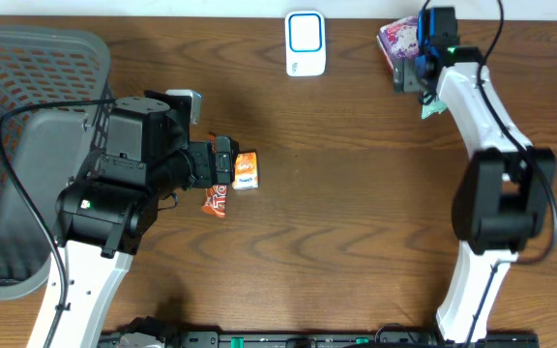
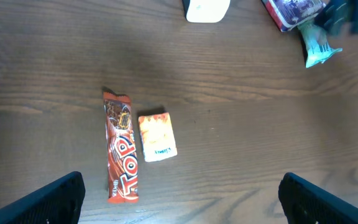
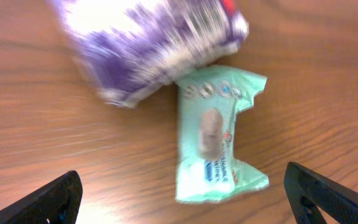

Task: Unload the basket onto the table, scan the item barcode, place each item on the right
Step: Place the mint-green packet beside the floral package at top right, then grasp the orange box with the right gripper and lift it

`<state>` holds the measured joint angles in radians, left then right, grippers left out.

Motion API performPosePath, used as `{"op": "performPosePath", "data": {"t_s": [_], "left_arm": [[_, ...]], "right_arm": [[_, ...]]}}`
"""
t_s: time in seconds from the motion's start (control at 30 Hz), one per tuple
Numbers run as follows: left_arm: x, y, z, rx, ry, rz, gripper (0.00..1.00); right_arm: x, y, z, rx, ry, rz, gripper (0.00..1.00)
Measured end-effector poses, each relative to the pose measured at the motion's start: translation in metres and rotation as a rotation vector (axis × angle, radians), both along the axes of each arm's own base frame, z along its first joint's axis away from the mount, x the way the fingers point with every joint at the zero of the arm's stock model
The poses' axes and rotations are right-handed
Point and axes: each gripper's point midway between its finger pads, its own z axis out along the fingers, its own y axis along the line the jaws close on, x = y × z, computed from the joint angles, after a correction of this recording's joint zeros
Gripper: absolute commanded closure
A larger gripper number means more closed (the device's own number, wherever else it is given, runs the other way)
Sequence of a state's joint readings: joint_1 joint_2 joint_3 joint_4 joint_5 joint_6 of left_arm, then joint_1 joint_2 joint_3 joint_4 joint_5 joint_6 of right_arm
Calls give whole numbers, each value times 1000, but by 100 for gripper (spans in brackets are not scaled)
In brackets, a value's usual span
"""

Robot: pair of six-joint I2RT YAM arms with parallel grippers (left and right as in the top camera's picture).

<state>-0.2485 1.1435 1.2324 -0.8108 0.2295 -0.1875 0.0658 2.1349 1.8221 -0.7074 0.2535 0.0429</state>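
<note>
Purple-wrapped pack (image 3: pixel 148 43), the item for scanning, fills the top of the right wrist view. It is blurred and lies on the table (image 1: pixel 356 242) close to the far edge, toward the far right corner. A mint-green packet (image 3: pixel 219 143) lies flat on the wood right against its near side. The right gripper (image 3: pixel 188 202) hangs over the pair with its jaws spread wide and nothing between them. The white scanner (image 1: pixel 306 43) sits at the far edge, left of the purple pack and apart from it.

Well apart from these, nearer the table's left edge, a small orange packet (image 2: pixel 157 137) lies just beside a red snack bar (image 2: pixel 120 152). The left gripper (image 2: pixel 185 202) hovers over them, jaws fully apart and holding nothing. A grey mesh basket (image 1: pixel 27 58) takes up the far left corner.
</note>
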Motion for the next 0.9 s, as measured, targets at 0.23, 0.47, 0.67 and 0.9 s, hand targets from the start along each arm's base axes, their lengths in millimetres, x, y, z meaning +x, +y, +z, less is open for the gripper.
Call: {"op": "performPosePath", "data": {"t_s": [0.23,0.47,0.67,0.9], "left_arm": [[0,0,0,0,0,0,1],[0,0,0,0,0,0,1],[0,0,0,0,0,0,1],[0,0,0,0,0,0,1]], "right_arm": [[-48,108,131,331,-149,319,2],[-92,199,106,532,40,523,7],[-115,257,33,619,281,509,26],[-152,308,-39,746,540,532,34]]}}
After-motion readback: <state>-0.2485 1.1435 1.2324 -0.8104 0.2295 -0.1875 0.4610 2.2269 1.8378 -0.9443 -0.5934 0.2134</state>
